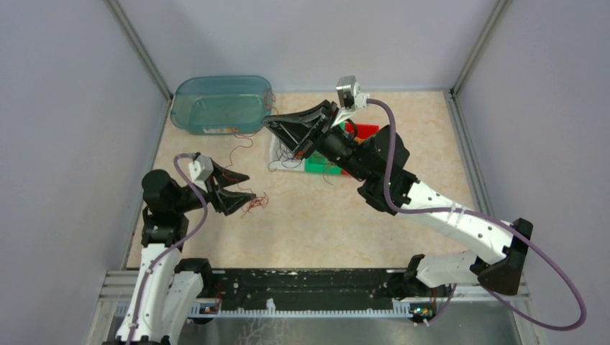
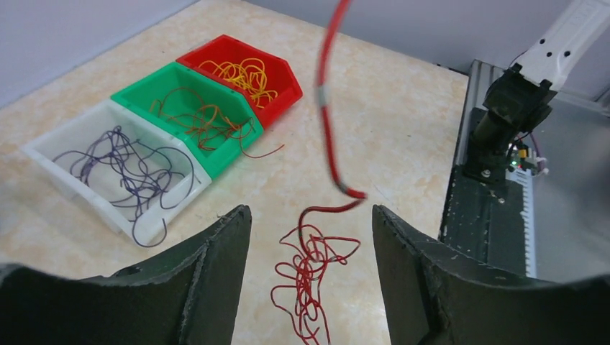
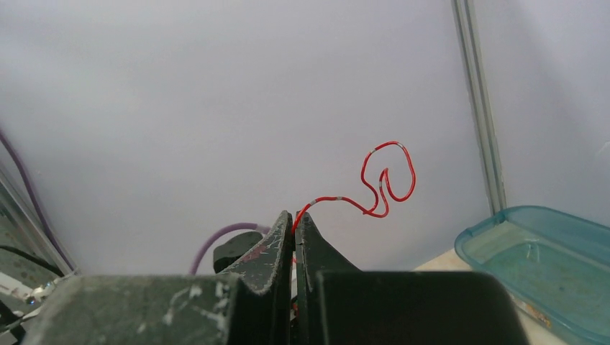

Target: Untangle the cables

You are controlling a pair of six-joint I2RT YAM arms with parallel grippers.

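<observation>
From above, the left gripper (image 1: 250,185) is held level well above the table (image 1: 324,230) with its jaws spread. Just off its tips hangs a loose tangle of red cables (image 1: 254,205). The right gripper (image 1: 268,122) is raised well away from it, tips together, beside a teal plastic tub (image 1: 221,104) in the far left corner. The right arm covers most of three sorting bins here, and any wire running between the two grippers is too thin to follow.

The left wrist camera shows what the arm hides. A white bin (image 2: 68,183) holds purple wires, a green bin (image 2: 237,154) holds brownish-red ones, and a red bin (image 2: 291,83) holds yellow ones, all three set touching in a row. The left fingers (image 2: 216,280) stand wide apart and touch nothing. The tangle of red cables (image 2: 309,269) hangs in the air, seen between them, and one red strand (image 2: 329,129) climbs from it out of the top of the view, blurred.

The right wrist camera alone shows the grip. The right fingers (image 3: 316,251) are pressed together, pinching the red strand (image 3: 381,180), whose free end curls above them. The teal plastic tub (image 3: 532,259) sits low at the right.

The tabletop is beige with a marbled pattern, enclosed by plain grey walls (image 1: 65,108) with aluminium corner posts (image 3: 476,108).
</observation>
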